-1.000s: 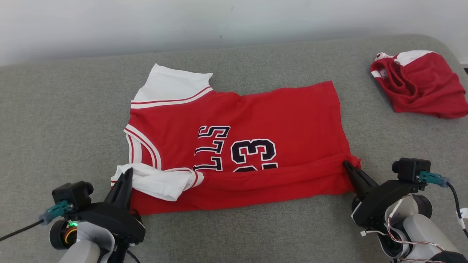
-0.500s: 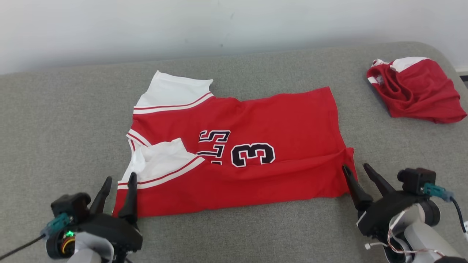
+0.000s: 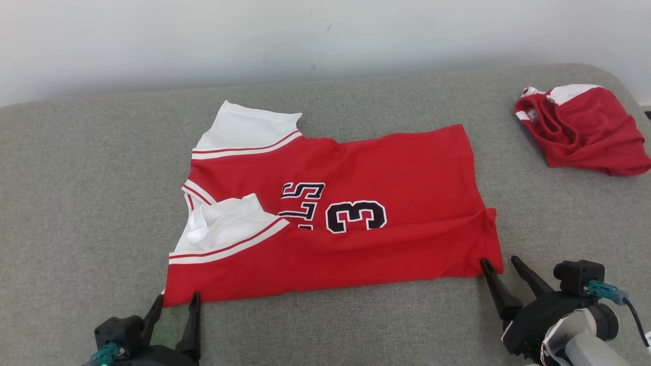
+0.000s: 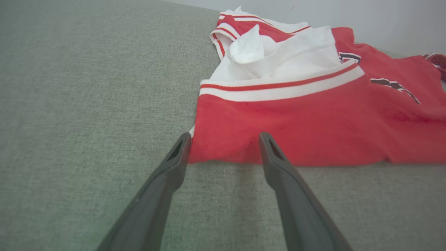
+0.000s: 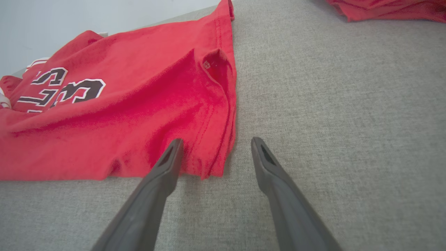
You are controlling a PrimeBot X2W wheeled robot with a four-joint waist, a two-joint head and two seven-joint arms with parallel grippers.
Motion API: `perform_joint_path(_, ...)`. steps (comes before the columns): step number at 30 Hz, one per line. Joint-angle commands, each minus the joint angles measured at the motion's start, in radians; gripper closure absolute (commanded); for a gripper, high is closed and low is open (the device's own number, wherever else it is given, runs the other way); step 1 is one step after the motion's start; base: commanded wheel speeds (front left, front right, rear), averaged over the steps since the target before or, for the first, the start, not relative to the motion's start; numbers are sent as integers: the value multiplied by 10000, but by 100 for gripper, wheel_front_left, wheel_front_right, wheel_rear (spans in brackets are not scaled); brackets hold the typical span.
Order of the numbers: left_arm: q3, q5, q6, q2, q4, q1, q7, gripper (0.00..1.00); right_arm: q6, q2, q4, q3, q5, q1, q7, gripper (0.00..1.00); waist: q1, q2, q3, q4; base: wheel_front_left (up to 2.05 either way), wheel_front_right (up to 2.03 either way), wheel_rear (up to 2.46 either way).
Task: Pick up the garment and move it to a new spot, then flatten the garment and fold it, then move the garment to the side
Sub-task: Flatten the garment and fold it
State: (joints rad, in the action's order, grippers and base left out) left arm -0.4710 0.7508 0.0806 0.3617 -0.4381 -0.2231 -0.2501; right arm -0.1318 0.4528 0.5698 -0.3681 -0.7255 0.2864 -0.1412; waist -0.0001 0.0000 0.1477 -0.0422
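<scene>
The red jersey (image 3: 386, 168) lies spread across the middle of the grey fabric-covered table (image 3: 76, 203), collar end toward the robot's left and hem toward its right. Its near long edge is folded over onto the body, hiding the lower part of the dark-and-white number and lettering. A white sleeve (image 3: 224, 223) with a red stripe lies creased on top of that fold near the collar, and the other white sleeve (image 3: 249, 127) sticks out on the far side. The left hand (image 3: 176, 296) sits at the jersey's near left corner with its fingers spread wide and nothing between them; in the left wrist view, the left hand (image 4: 224, 135) has one tip just off the cloth edge and the other over the red fold. The right hand (image 3: 498, 261) is at the near hem corner, also wide and empty; in its own view (image 5: 217, 139) one tip is over the hem, the other over bare table. A second red garment (image 3: 585, 127) lies bunched at the far right, well apart
</scene>
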Motion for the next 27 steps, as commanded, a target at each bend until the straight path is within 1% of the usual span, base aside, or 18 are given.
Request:
perform_joint_path(1, -58, -49, 63, -15, -41, 79, 14, 0, 27, -67, 46, -49, 127, 88, -36, 0, 1, 0, 27, 28, 0, 0, 0)
perform_joint_path(3, -76, -62, 3, 4, -200, 16, 15, 0, 27, -72, 127, -113, 167, 127, -29, 0, 1, 0, 43, 32, 0, 0, 0)
perform_joint_path(6, -63, -27, -21, -116, -552, -192, -19, 0, 27, -131, 298, -285, 338, 237, 16, 0, 1, 0, 55, 1, 0, 0, 0)
perform_joint_path(7, -100, -34, -70, -134, -673, -238, -13, 0, 27, -174, 347, -329, 362, 264, 31, 13, 1, 0, 58, -13, 0, 0, 0)
perform_joint_path(8, -108, -14, -97, -185, -777, -283, -17, 17, 27, -223, 388, -382, 409, 305, 31, 65, 1, 0, 54, -29, 0, 0, 0)
perform_joint_path(9, -94, 24, -169, -245, -863, -332, -33, 67, 27, -268, 441, -408, 442, 340, 24, 100, 1, 0, 44, -41, 0, 0, 0)
perform_joint_path(10, -69, 71, -215, -288, -930, -372, -52, 91, 27, -305, 498, -430, 444, 375, 10, 100, 1, 0, 37, -43, 0, 0, 0)
perform_joint_path(11, -61, 94, -287, -314, -1028, -390, -70, 100, 27, -339, 548, -450, 447, 395, -12, 100, 1, 0, 14, -37, 0, 0, 0)
perform_joint_path(14, -42, 29, -382, -450, -1245, -435, -105, 100, 27, -468, 692, -465, 387, 338, -182, 100, 1, 0, -186, 32, 0, 0, 0)
perform_joint_path(17, 45, -49, -434, -544, -1241, -271, -137, 100, 27, -414, 748, -214, 170, 48, -464, 100, 1, 0, -464, 142, 0, 0, 0)
perform_joint_path(22, 301, -171, -249, -636, -710, 412, -163, 100, 27, -205, 305, 124, 19, -771, -697, 100, 1, 0, -826, 297, 0, 0, 0)
perform_joint_path(25, 476, -254, -80, -680, -178, 981, -166, 100, 27, -134, -158, 399, 48, -1437, -701, 100, 1, 0, -932, 321, 0, 0, 0)
perform_joint_path(27, 539, -292, -44, -679, -10, 1170, -158, 100, 27, -117, -307, 497, 90, -1635, -652, 100, 1, 0, -949, 321, 0, 0, 0)
